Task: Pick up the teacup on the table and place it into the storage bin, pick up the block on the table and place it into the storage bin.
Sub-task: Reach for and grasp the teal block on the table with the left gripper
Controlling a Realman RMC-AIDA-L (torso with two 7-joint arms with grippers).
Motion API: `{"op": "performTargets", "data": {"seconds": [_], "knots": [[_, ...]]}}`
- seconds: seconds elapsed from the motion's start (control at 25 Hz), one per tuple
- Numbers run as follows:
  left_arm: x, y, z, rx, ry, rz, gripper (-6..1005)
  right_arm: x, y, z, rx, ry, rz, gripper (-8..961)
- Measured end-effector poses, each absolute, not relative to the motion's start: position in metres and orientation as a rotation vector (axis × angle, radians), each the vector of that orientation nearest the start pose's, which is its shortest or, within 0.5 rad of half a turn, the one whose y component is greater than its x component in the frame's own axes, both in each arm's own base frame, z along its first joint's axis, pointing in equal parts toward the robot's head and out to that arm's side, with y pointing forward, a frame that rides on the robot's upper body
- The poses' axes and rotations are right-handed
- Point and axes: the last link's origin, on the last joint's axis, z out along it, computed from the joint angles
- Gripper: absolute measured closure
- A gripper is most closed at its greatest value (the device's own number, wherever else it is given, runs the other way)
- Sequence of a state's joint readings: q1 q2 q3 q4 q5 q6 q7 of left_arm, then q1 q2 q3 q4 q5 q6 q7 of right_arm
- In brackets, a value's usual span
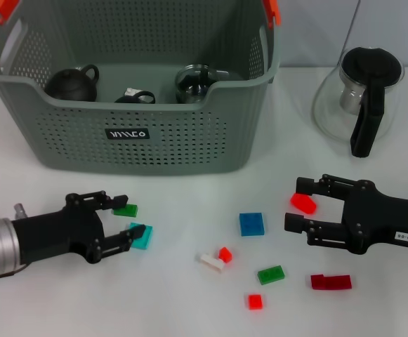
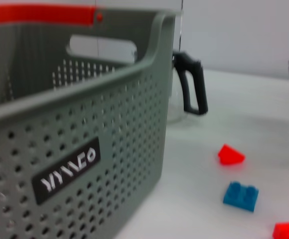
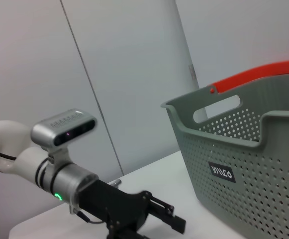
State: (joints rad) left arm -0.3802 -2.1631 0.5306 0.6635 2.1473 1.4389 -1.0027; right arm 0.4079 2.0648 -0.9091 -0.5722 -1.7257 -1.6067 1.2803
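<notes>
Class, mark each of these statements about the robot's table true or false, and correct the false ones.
1. The storage bin already holds a dark teapot. True.
2. The left gripper is lifting a block above the bin. False: it is low over the table with open fingers, by a green block and a teal block.
3. A glass carafe with a black handle stands on the table on the right side of the bin. True.
4. The blue block lies inside the bin. False: it lies on the table between the two grippers.
5. The right gripper is open beside a red block. True.
</notes>
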Motion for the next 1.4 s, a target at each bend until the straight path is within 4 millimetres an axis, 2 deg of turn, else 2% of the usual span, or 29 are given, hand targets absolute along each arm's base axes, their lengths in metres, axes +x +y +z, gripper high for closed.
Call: {"op": "performTargets", "data": {"seconds": [0.24, 0.72, 1.16, 1.4], "knots": [[-0.324, 0.285, -0.032, -2.639, -0.437, -0.404, 388, 0.268, 0.291, -0.017, -2.737, 0.628, 0.917, 133], [-0.336, 0.283, -0.034, -2.636, -0.449, -0.306, 389, 0.268, 0.291, -0.017, -2.735, 0.630, 0.917, 133], [-0.335, 0.278, -0.039, -2.667, -0.459, -0.312, 390, 0.268, 0.291, -0.017, -2.734, 0.633, 0.917, 133], [-0.333, 0.267, -0.038, -2.698, -0.471, -0.358, 391, 0.268, 0.291, -0.017, -2.733, 0.637, 0.918, 133]]}}
